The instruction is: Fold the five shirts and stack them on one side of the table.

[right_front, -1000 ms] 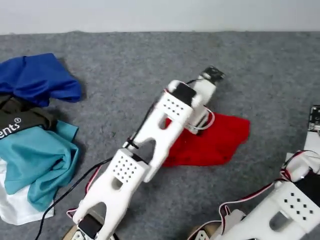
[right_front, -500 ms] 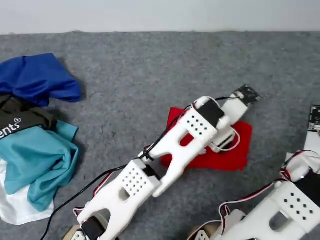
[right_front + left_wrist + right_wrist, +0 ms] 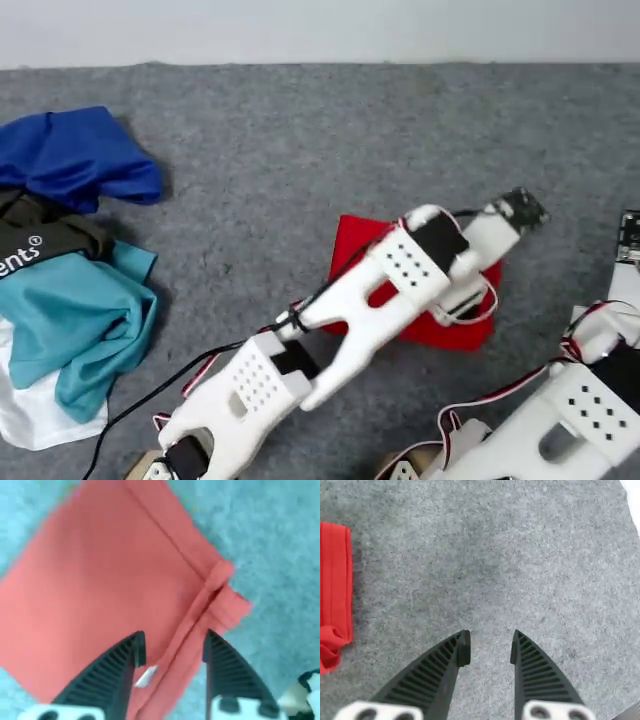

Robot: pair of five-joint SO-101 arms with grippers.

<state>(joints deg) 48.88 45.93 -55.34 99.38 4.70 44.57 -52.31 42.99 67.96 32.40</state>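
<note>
Item: one red shirt (image 3: 100,575), folded flat on the grey table (image 3: 300,130), lying directly beneath your left claw (image 3: 172,647). The jaws stand moderately apart, hold nothing, and straddle the doubled hem (image 3: 195,607). Handling, by judgement: light, limp, apt to unfold when lifted, so take it at the thick layered edge between the jaws, pinching all layers together.

Grey table (image 3: 250,140): red shirt (image 3: 352,240) centre-right, flat; heap of shirts (image 3: 80,300) at left edge.
</note>
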